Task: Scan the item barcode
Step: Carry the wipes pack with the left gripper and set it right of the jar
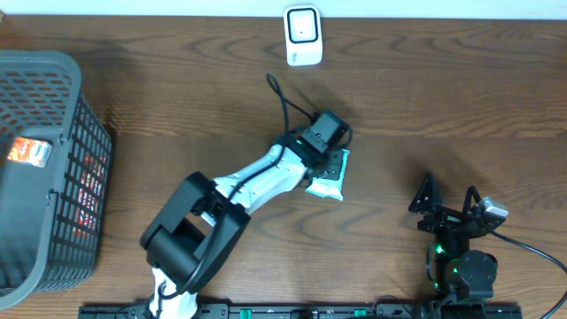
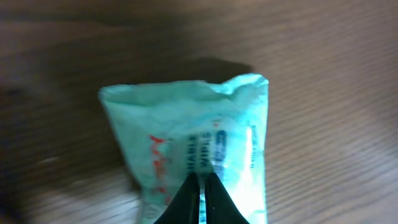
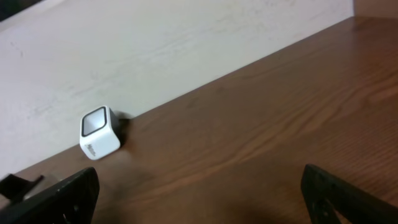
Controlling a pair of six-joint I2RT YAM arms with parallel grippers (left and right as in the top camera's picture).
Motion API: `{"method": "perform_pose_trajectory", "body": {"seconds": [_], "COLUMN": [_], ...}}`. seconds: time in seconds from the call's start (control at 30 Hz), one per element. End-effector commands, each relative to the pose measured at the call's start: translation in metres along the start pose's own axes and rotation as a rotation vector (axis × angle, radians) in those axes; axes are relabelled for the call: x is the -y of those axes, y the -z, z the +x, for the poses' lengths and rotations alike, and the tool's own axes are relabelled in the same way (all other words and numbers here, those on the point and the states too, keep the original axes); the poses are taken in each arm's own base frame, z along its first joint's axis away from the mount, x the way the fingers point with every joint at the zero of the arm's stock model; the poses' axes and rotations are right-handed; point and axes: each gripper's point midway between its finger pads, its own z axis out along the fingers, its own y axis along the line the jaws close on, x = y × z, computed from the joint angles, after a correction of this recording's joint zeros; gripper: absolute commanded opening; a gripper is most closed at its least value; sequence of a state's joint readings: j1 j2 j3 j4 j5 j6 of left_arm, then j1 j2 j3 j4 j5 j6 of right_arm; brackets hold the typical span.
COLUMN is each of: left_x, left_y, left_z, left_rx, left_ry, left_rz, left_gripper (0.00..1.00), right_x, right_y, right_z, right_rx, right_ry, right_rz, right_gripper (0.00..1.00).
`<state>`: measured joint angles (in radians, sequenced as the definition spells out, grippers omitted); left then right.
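Pinching the teal packet (image 2: 186, 130) at its printed face, left end effector (image 2: 202, 180).

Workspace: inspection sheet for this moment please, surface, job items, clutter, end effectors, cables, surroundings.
Surface: brown wooden table.
Job's things: pale green packet mid-table; white scanner at the far edge.
Clutter: grey basket at the left, an orange-labelled pack inside.
End effectors: left end effector shut on the packet; right end effector open, holding nothing.
Cables: black cable looping off the left wrist; second cable trailing from the right arm.
Surroundings: pale wall behind the table.
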<state>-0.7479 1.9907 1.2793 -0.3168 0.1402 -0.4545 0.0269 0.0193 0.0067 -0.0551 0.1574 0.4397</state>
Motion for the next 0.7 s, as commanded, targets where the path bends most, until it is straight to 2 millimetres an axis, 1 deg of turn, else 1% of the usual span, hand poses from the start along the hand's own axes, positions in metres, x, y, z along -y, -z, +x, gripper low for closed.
{"method": "perform_pose_trajectory", "body": {"seconds": [0.0,0.1,0.17,0.27,0.37,0.5,0.57,0.63,0.67], "left_x": [-0.026,-0.022,-0.019,-0.016,-0.009,-0.005,-0.005,-0.01,-0.015], "left_y": [-0.037,-0.024,-0.008,0.023,0.052,0.08,0.095,0.119,0.133], "left_z": [0.05,0.039,0.026,0.001,-0.018,-0.031,-0.037,-0.045,-0.05], "left_rx": [-0.158,-0.13,-0.081,0.018,0.093,0.153,0.182,0.225,0.252], "left_ry": [0.004,-0.006,-0.01,-0.021,-0.044,-0.041,-0.082,-0.105,-0.095], "left_rz": [-0.081,-0.068,-0.067,-0.072,-0.045,-0.02,-0.014,-0.027,-0.044], "left_gripper": [0.07,0.07,0.07,0.07,0.07,0.07,0.08,0.09,0.12], "right_x": [0.001,0.001,0.001,0.001,0.001,0.001,0.001,0.001,0.001], "right_y": [0.0,0.0,0.0,0.0,0.0,0.0,0.0,0.0,0.0], "right_z": [0.0,0.0,0.0,0.0,0.0,0.0,0.0,0.0,0.0], "right_rx": [0.0,0.0,0.0,0.0,0.0,0.0,0.0,0.0,0.0], "right_ry": [0.003,0.003,0.003,0.003,0.003,0.003,0.003,0.003,0.003], "right_rz": [0.006,0.006,0.006,0.006,0.006,0.006,0.006,0.006,0.006], "right_gripper": [0.99,0.99,0.99,0.99,0.99,0.99,0.99,0.99,0.99]}}
